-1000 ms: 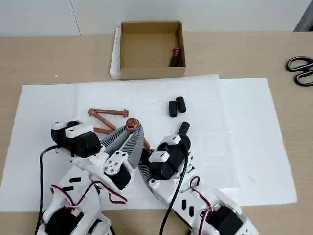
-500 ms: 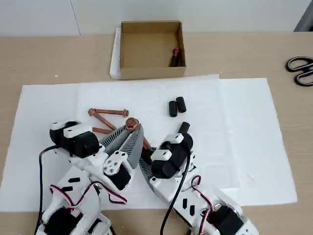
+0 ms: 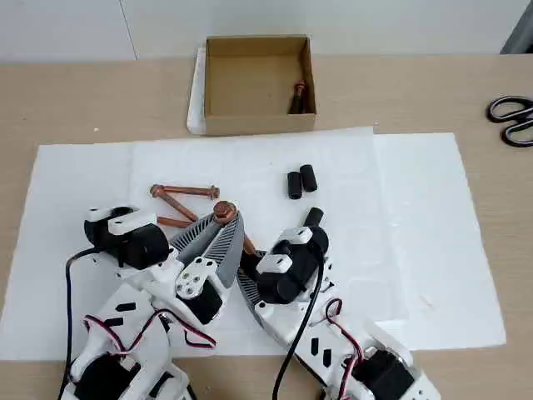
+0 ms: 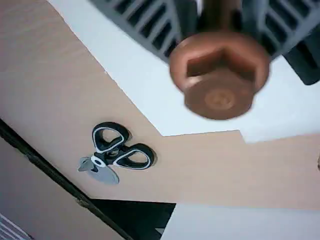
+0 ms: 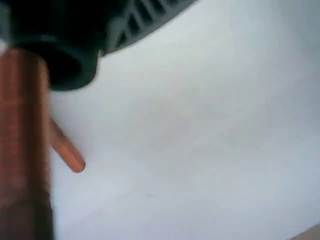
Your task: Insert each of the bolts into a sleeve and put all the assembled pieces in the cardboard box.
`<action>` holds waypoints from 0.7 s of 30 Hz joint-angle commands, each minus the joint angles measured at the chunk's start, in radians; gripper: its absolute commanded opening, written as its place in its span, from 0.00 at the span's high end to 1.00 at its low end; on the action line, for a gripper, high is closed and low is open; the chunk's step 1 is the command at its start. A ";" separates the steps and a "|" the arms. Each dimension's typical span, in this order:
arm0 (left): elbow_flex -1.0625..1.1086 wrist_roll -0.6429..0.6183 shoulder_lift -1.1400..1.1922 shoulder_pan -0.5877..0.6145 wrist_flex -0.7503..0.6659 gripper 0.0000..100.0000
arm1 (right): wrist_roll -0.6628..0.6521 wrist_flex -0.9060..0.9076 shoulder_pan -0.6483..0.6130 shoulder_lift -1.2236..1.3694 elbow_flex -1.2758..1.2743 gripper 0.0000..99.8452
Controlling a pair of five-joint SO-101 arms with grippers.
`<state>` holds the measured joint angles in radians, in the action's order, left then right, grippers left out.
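My left gripper (image 3: 223,220) is shut on a copper bolt (image 3: 224,211), with the hex head pointing up and away from the arm. The left wrist view has that head (image 4: 218,75) close up between the ribbed jaws of the left gripper (image 4: 218,20). Just to its right, my right gripper (image 3: 247,268) is shut on a black sleeve (image 5: 62,60). The bolt's threaded shaft (image 5: 25,140) meets the sleeve's mouth. The cardboard box (image 3: 254,123) at the back holds one assembled piece (image 3: 297,96). Three loose bolts (image 3: 183,192) and two sleeves (image 3: 301,181) lie on the white paper.
Another black sleeve (image 3: 313,217) lies beside the right arm's wrist. Scissors (image 3: 512,119) rest on the wooden table at the far right, also in the left wrist view as scissors (image 4: 117,155). The paper's right half is bare.
The right arm has shifted slightly right and up. The left arm has barely moved.
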<state>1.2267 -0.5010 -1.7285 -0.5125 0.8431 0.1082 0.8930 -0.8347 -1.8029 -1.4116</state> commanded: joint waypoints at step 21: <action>0.027 0.000 -0.008 -0.011 0.057 0.99 | 0.012 -0.033 0.056 -0.010 0.055 1.00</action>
<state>1.2451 -0.5010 -1.7346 -0.5155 0.8769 0.1082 0.8915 -0.7887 -1.8029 -1.4116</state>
